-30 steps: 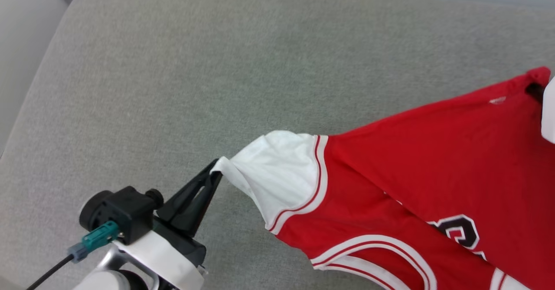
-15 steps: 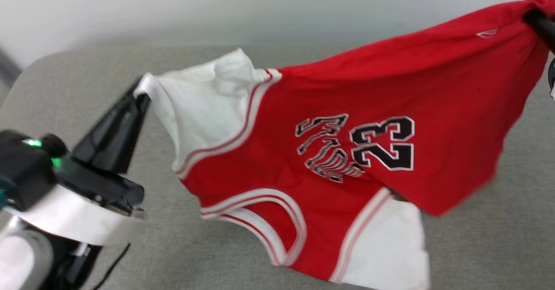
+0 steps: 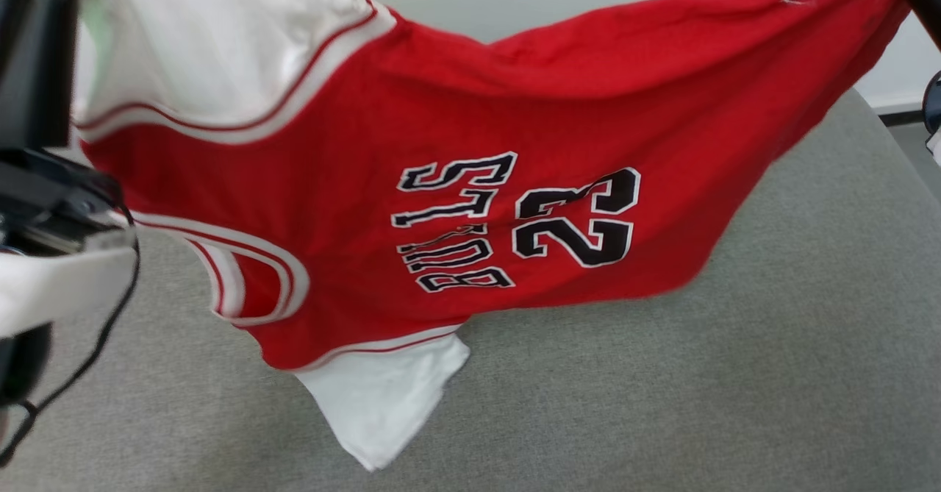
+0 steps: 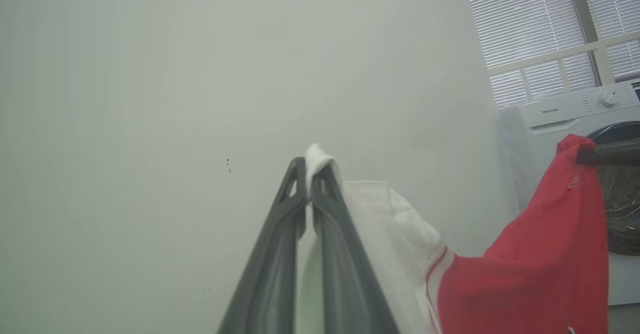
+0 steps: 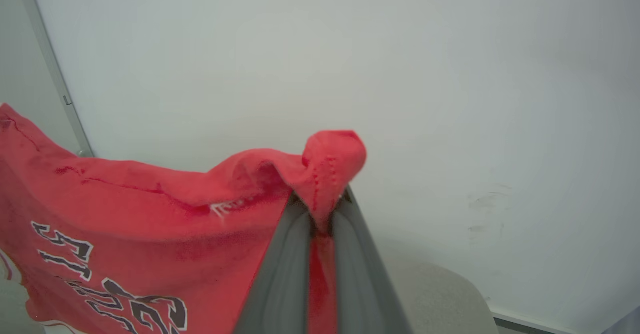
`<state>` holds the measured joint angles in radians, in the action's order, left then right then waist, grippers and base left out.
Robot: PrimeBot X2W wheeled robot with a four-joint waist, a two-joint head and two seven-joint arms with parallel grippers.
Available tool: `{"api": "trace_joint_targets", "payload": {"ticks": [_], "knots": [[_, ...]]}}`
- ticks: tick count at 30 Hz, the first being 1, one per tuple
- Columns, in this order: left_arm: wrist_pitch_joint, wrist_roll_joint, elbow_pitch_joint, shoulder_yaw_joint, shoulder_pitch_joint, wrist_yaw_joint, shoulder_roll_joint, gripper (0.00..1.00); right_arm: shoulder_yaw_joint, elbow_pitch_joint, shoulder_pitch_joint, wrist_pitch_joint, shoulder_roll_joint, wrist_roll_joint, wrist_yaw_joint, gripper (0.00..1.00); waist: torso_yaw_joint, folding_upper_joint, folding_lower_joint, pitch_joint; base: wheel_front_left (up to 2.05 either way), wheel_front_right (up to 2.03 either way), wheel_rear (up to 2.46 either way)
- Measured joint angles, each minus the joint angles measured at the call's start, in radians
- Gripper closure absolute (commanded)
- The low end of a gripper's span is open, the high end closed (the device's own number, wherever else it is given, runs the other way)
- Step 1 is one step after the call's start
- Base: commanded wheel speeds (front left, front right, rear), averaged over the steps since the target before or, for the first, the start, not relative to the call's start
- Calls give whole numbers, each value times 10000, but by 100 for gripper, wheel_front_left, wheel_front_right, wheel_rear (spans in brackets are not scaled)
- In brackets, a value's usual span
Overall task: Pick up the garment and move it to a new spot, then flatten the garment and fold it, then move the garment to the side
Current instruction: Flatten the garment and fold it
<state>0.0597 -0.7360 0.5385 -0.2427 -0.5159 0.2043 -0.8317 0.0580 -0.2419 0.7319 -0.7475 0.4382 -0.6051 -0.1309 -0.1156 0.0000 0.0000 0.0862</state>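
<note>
**Garment slung between both grippers, above the cushion**

Left gripper (image 4: 307, 167): fingers pressed together, pinching a fold of the white sleeve (image 4: 320, 157) right at the tips. In its wrist view the cloth falls away to the right of the fingers: white first, then striped trim, then red.

Right gripper (image 5: 320, 199): fingers closed on a bunched red corner. A small knob of fabric pokes out past the tips. In that wrist view the rest of the shirt spreads off to the left of the fingers.

Garment (image 3: 441, 109): hangs as a sagging sheet between the two grips, printed side toward the head camera, turned sideways. The black "BULLS" and "23" lettering (image 3: 577, 220) sits about midway between the grippers, slightly creased. The neck opening (image 3: 253, 279) lies nearer the left gripper. The other white sleeve (image 3: 382, 396) dangles lowest, below the span, over the grey cushion (image 3: 698, 404); whether it touches the cushion cannot be told.

Past the left gripper's tips is a pale wall (image 4: 150, 74). Further right, beyond the red cloth, a washing machine (image 4: 565, 114) stands under a window blind (image 4: 530, 19).
</note>
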Motion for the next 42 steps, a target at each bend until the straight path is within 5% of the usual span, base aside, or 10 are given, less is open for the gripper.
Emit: {"api": "trace_joint_targets", "payload": {"ticks": [7, 19, 28, 42], "knots": [[-288, -19, 63, 456, -1546, 59, -138, 100, -245, -621, 188, 293, -414, 368, -2, 100, -383, 0, 1, 474, 0, 0, 0], [-1254, -673, -1724, 353, -6046, -663, 198, 100, -336, -284, 2045, 1302, -535, 1455, -2, 100, -613, 0, 1, 2421, 0, 0, 0], [-1515, 100, -5064, -637, -10506, -1864, 903, 100, -249, 2205, 4961, 2777, -1053, 2305, -2, 100, -760, 0, 2, 4221, 0, 0, 0], [798, 1170, -10608, -1150, -14531, -2754, 2476, 100, -360, 6847, 8844, 6408, -1708, 4320, -4, 100, -426, 0, 2, 6300, 0, 0, 0]]}}
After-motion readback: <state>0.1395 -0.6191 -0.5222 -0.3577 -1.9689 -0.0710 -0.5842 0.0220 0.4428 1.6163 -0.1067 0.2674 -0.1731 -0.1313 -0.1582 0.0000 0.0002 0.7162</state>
